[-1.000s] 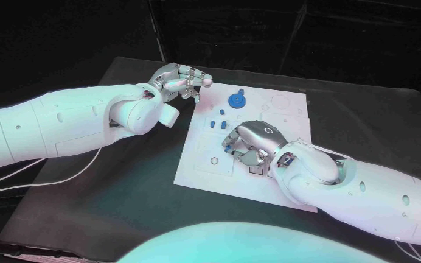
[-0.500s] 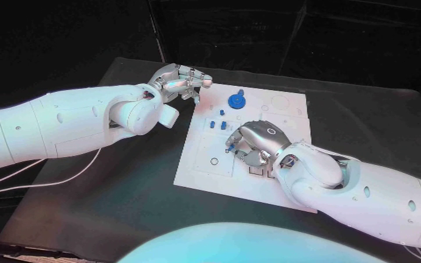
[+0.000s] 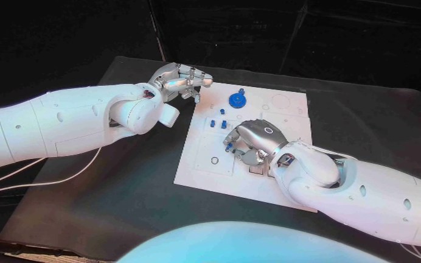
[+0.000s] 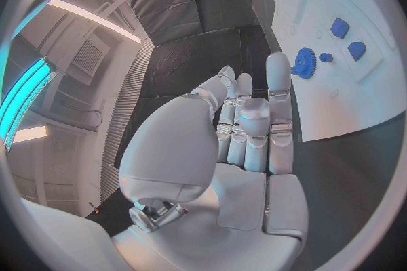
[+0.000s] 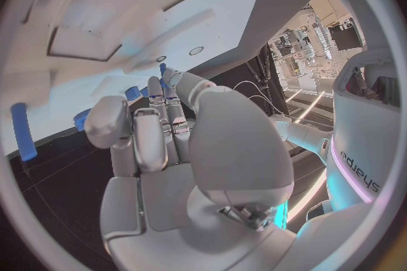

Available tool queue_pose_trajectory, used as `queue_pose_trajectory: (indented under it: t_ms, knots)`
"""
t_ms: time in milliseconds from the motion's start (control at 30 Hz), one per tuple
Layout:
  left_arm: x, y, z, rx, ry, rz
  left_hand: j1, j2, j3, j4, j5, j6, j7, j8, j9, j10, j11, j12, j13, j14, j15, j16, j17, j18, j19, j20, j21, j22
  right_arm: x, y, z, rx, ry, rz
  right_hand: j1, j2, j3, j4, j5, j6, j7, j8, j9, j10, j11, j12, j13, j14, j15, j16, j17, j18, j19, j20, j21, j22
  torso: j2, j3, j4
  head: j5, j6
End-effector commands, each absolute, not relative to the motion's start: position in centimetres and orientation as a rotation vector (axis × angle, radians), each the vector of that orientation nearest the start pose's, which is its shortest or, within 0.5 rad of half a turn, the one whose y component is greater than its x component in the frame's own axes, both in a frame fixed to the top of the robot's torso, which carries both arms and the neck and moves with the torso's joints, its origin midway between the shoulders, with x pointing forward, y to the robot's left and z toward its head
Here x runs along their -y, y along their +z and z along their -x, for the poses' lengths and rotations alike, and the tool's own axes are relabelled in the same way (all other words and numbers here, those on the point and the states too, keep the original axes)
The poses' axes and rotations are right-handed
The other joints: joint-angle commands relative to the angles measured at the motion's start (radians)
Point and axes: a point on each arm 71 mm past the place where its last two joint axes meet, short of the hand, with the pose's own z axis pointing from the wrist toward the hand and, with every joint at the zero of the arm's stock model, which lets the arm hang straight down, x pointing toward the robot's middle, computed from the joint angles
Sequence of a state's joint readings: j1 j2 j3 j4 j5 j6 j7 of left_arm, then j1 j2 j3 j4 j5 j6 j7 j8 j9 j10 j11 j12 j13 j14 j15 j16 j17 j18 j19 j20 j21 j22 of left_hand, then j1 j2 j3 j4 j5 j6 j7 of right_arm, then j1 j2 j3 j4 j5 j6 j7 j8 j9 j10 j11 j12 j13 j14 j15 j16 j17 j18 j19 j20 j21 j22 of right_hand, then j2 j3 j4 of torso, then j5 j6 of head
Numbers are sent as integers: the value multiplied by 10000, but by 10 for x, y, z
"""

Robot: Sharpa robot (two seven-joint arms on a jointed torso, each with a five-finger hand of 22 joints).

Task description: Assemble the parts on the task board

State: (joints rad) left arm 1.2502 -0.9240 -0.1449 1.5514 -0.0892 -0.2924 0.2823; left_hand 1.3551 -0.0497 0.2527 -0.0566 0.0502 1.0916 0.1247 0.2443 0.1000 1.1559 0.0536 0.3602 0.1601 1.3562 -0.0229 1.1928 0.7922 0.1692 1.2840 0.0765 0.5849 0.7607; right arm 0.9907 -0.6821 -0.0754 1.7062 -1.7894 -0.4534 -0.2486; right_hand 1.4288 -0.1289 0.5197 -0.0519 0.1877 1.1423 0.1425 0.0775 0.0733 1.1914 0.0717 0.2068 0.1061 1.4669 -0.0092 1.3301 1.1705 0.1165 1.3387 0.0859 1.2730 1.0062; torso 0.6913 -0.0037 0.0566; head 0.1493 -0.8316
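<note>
The white task board [image 3: 198,171] lies in the middle of the table. A blue gear [image 3: 236,100] [image 4: 305,62] stands near its far edge, with small blue parts [image 3: 218,123] [image 4: 339,28] just in front of it. My right hand [image 3: 254,141] [image 5: 157,139] hovers low over the board's middle, fingers curled in against the palm with something small between them. A blue peg [image 3: 230,147] [image 5: 23,132] is held above the board in its fingertips. My left hand [image 3: 180,81] [image 4: 246,129] sits at the board's far left corner, fingers folded together and holding nothing.
A small ring [image 3: 214,161] marks the board's near left part. Shallow recesses [image 5: 93,40] are cut into the board near my right hand. Black table [image 3: 114,184] surrounds the board, and my left forearm [image 3: 79,120] lies over its left side.
My right hand has shifted slightly over the board's middle, holding the blue peg. The left hand has stayed where it was.
</note>
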Motion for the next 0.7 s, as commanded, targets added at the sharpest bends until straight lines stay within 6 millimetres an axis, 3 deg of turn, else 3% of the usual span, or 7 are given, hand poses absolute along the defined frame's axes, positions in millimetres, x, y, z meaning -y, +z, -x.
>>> queue_pose_trajectory:
  t_ms: [33, 700]
  knots:
    - [-239, -195, -477, -15966, -13983, 10716, 24, 62, 43, -22, -17, -97, 6, 4, -9, -82, 2, -43, -13, -101, 0, -32, -15, 104, -84, 5, -53, -17, 74, -246, -383, -15874, 8384, 3835, -11, 104, 7, -73, 36, 49, 18, 13, 13, 37, -31, 66, 16, 380, -79, 39, -9, -97, 55, -15, 16, 9, -2, -1, -9, 2, -13]
    - [-238, -195, -477, -15980, -13991, 10714, 24, 62, 43, -22, -17, -97, 6, 4, -9, -82, 2, -43, -13, -101, 0, -32, -15, 104, -84, 5, -53, -17, 73, -251, -384, -16246, 8268, 3980, -26, 107, -3, -73, 36, 58, 18, 16, 15, 42, -32, 70, 20, 379, -79, 35, -18, -101, 65, -14, 30, 32, 3, 5, -9, 41, -99]
